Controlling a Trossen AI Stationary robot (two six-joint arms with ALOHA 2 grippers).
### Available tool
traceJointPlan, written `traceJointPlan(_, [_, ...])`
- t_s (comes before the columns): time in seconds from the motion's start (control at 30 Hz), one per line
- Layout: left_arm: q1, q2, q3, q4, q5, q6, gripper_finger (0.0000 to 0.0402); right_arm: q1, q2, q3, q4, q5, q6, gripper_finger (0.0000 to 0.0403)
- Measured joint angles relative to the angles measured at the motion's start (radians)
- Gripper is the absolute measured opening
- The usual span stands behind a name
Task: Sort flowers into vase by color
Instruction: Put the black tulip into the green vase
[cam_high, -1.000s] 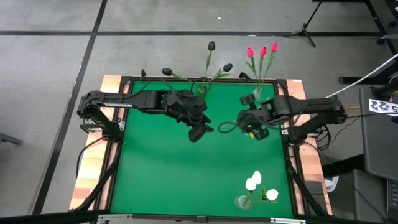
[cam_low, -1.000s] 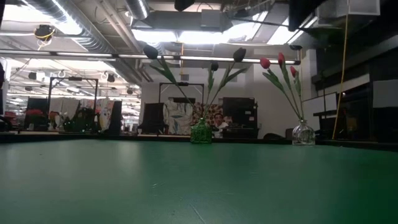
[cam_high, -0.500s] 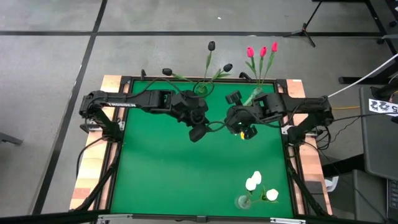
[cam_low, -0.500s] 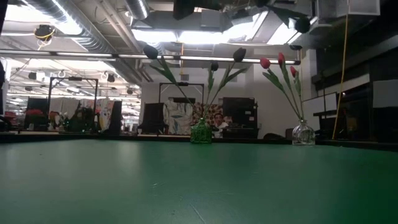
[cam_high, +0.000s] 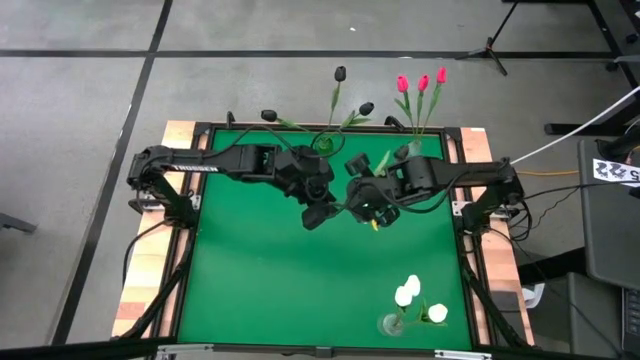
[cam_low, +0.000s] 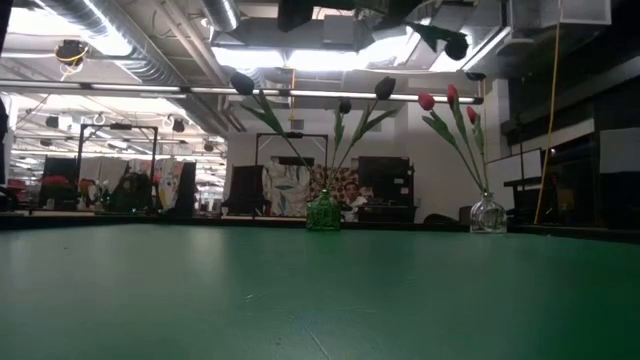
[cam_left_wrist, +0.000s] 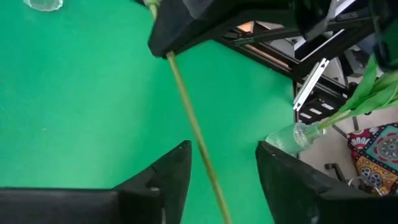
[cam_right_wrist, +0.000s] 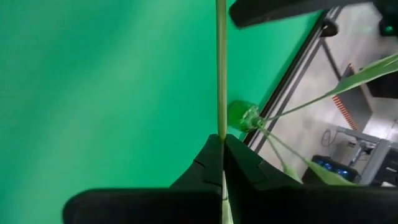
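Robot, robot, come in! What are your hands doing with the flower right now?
Right gripper shut on flower stem, above mid-table. Left gripper open around same stem, not gripping. Handover under way. Nothing in the way.

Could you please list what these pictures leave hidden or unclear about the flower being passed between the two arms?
- Flower head colour: in the high view the dark head sits against the right arm, too small to be sure.
- Left pincer: in its wrist view the stem runs between open fingers; contact cannot be told.
- Right pincer: shut on the stem; the stem's lower end is outside its wrist view.
- Low view: both pincers are cut off by the top edge.
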Motion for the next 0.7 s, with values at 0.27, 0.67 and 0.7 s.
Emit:
traceJointPlan(0.27, [0.031,0.000,0.000,-0.017,-0.001,0.025,0.0101,0.000,0.001,0.000,0.051,0.000,-0.036,0.0000])
traceJointPlan(0.67, [0.059,0.024,0.000,-0.033,0.049,0.047,0.0016,0.000,0.001,0.000,0.083,0.022,-0.037,0.0000])
traceJointPlan(0.7, [0.059,0.027,0.000,-0.038,0.050,0.049,0.0010,0.000,0.001,0.000,0.087,0.022,-0.038,0.0000])
